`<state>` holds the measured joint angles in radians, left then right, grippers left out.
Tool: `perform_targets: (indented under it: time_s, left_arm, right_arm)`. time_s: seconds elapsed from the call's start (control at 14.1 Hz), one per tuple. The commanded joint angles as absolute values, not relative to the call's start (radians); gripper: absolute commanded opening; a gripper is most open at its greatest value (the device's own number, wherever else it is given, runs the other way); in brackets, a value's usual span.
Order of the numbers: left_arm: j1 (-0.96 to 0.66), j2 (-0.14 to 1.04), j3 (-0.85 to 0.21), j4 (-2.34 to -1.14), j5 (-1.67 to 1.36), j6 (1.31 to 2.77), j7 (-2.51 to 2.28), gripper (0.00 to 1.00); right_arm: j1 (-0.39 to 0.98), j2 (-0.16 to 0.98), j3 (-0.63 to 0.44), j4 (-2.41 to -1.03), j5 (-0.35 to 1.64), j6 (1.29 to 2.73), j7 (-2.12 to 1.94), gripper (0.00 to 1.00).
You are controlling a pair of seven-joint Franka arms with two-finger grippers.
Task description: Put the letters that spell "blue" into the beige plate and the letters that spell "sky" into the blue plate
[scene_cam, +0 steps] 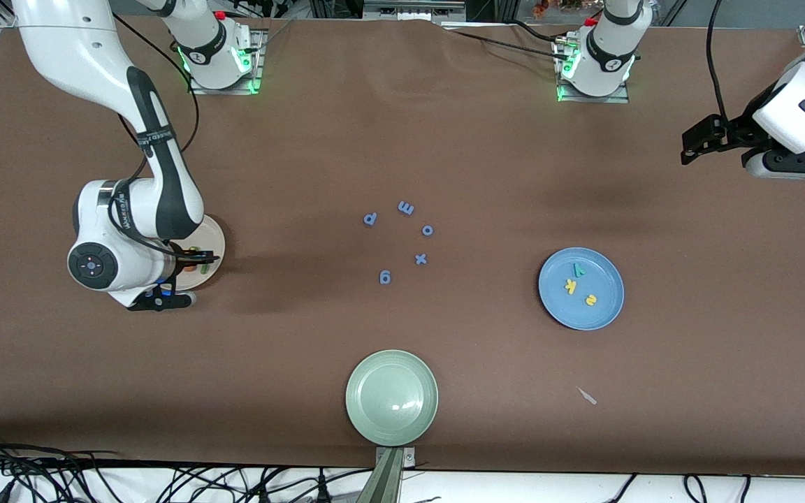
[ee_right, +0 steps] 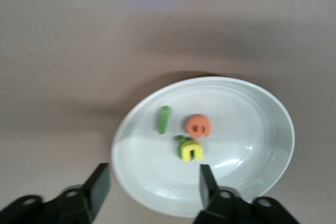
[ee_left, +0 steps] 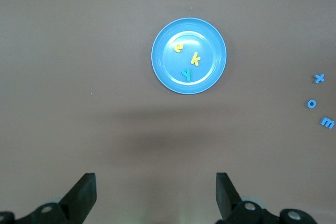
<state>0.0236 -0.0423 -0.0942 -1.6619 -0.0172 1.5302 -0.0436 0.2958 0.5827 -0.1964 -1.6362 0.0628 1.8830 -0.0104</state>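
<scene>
Over the beige plate [ee_right: 262, 108], right gripper [ee_right: 152, 182] hangs wide and empty above sorted green l [ee_right: 164, 119], orange e [ee_right: 198, 126], yellow u [ee_right: 192, 150] overlapping a green letter; yellow s [ee_left: 179, 48], yellow k [ee_left: 195, 59], teal y [ee_left: 186, 73] fill the blue plate [ee_left: 163, 72], the y at six o'clock; left gripper [ee_left: 156, 190] waits wide, empty.

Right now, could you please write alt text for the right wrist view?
A beige plate holds a green l, an orange e and a yellow u lying partly on another green letter. The right gripper is over the plate, open and holding nothing.
</scene>
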Motion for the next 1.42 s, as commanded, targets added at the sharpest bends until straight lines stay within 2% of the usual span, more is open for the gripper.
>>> perform_targets:
  time_s: [0.0,0.43,0.57,0.71,0.92,1.07,1.35]
  left_arm:
    - [0.029,-0.038,-0.098,-1.646,-0.035,1.514,-0.043,1.00]
    - [0.028,-0.031,-0.098,-1.637,-0.035,1.514,-0.048,1.00]
    - [0.026,-0.025,-0.100,-1.626,-0.035,1.514,-0.048,1.00]
    - [0.025,-0.025,-0.100,-1.624,-0.037,1.514,-0.048,1.00]
    - [0.025,-0.023,-0.100,-1.624,-0.035,1.514,-0.048,1.00]
    - [0.023,-0.025,-0.100,-1.623,-0.035,1.514,-0.048,1.00]
    - [0.020,-0.023,-0.101,-1.623,-0.035,1.514,-0.049,1.00]
  right_arm:
    - [0.311,0.571,-0.192,-1.542,0.084,1.781,-0.014,1.00]
    - [0.342,0.525,-0.192,-1.436,0.095,1.622,-0.014,1.00]
    - [0.345,0.424,-0.164,-1.465,0.078,1.609,0.015,1.00]
    - [0.324,0.268,-0.094,-1.601,0.002,1.620,0.052,1.00]
    - [0.198,0.116,0.033,-1.706,-0.052,1.631,0.049,1.00]
    - [0.155,0.039,0.049,-1.742,-0.052,1.647,0.049,1.00]
    - [0.062,-0.015,0.048,-1.729,-0.040,1.629,0.044,1.00]
